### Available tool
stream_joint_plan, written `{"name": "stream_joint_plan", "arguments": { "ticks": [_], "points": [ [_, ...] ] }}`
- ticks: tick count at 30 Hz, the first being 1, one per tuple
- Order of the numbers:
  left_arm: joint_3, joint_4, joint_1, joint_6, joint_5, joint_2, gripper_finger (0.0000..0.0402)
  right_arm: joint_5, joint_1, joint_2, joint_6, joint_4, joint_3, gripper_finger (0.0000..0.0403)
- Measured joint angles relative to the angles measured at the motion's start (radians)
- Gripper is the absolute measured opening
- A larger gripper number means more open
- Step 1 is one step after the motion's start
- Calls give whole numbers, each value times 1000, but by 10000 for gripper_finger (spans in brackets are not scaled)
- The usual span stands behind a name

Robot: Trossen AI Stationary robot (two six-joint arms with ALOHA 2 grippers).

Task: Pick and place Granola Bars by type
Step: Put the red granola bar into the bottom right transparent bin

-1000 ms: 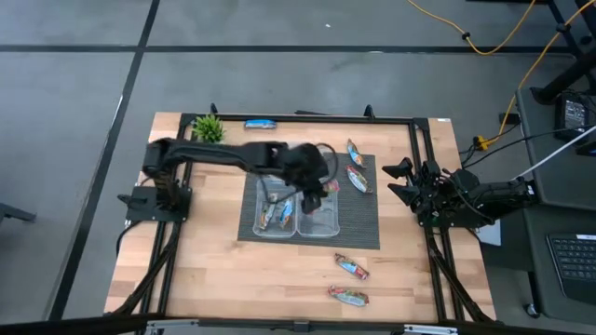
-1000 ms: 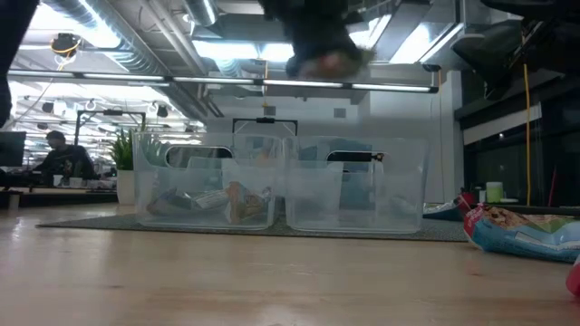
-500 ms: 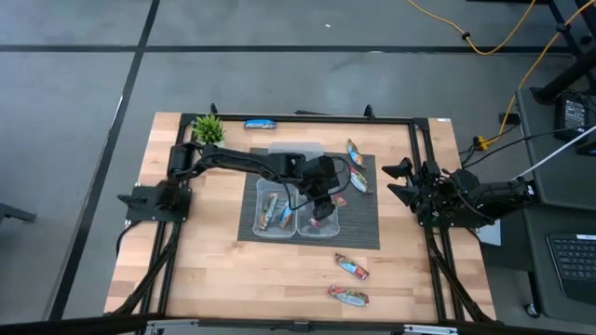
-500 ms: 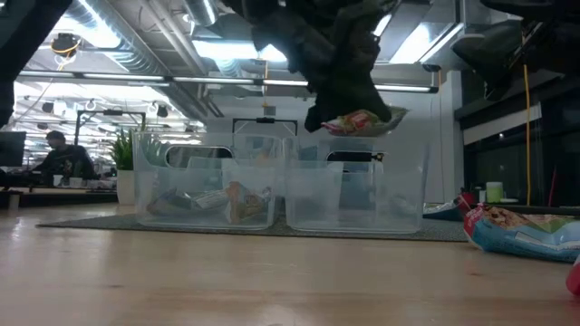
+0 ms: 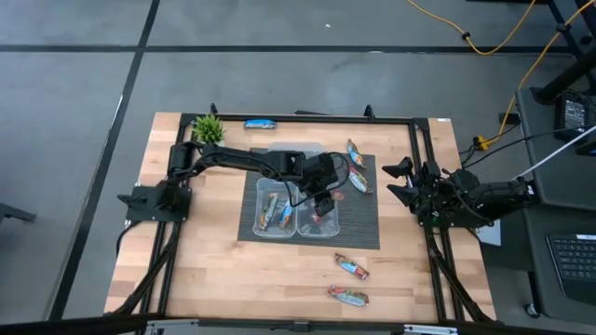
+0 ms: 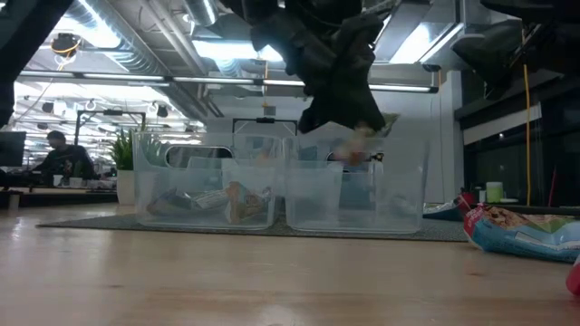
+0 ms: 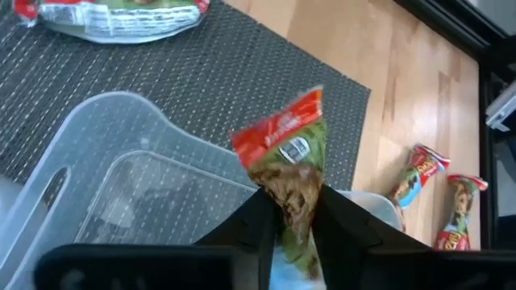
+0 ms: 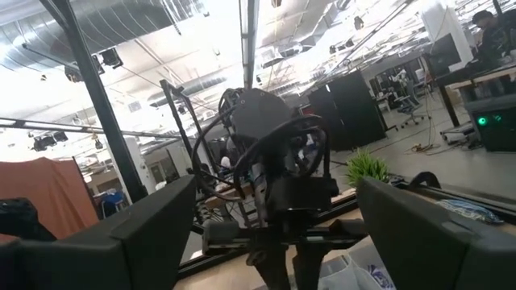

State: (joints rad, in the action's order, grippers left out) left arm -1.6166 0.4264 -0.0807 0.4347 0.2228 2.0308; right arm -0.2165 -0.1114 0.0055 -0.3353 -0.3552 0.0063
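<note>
My left gripper (image 5: 321, 198) (image 6: 349, 113) (image 7: 292, 205) hangs over the right clear tub (image 5: 323, 220) (image 6: 358, 195), shut on a teal-and-red granola bar (image 7: 284, 149) (image 6: 364, 138). The left clear tub (image 5: 276, 208) (image 6: 204, 186) holds several bars lying on its floor. Two more bars (image 5: 355, 152) (image 5: 358, 179) lie flat on the dark mat. Two others (image 5: 352, 268) (image 5: 347, 297) lie on the wood toward the near edge, and a blue bar (image 5: 260, 123) lies at the far edge. My right gripper (image 5: 399, 181) waits open at the table's right edge. My left gripper pinches the bar between its two fingers (image 7: 256, 221) by one end of the wrapper (image 7: 292, 201), coming from above and pointing down. The bar is lifted clear over the right tub and tilted, its red end (image 7: 278, 129) pointing away from the fingers.
Both tubs stand side by side on a dark woven mat (image 5: 368, 223) (image 7: 201, 72) mid-table. A small green plant (image 5: 209, 128) stands at the far left corner. A dark frame rail (image 5: 421, 158) runs around the wooden table. A person sits in the room far behind (image 6: 63, 158).
My left gripper has moved toward the table's right and near side and come down over the right tub, still holding the bar. The bar, level half a second ago, has tipped with one end lower.
</note>
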Motion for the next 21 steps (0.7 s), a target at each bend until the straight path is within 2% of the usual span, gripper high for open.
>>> {"name": "stream_joint_plan", "arguments": {
  "ticks": [13,21],
  "points": [
    [0,45,-3,55,-56,-10,172,0,0,0,-1,0,0,344],
    [0,43,-14,56,-103,-130,186,0,0,0,1,0,0,344]
  ]
}}
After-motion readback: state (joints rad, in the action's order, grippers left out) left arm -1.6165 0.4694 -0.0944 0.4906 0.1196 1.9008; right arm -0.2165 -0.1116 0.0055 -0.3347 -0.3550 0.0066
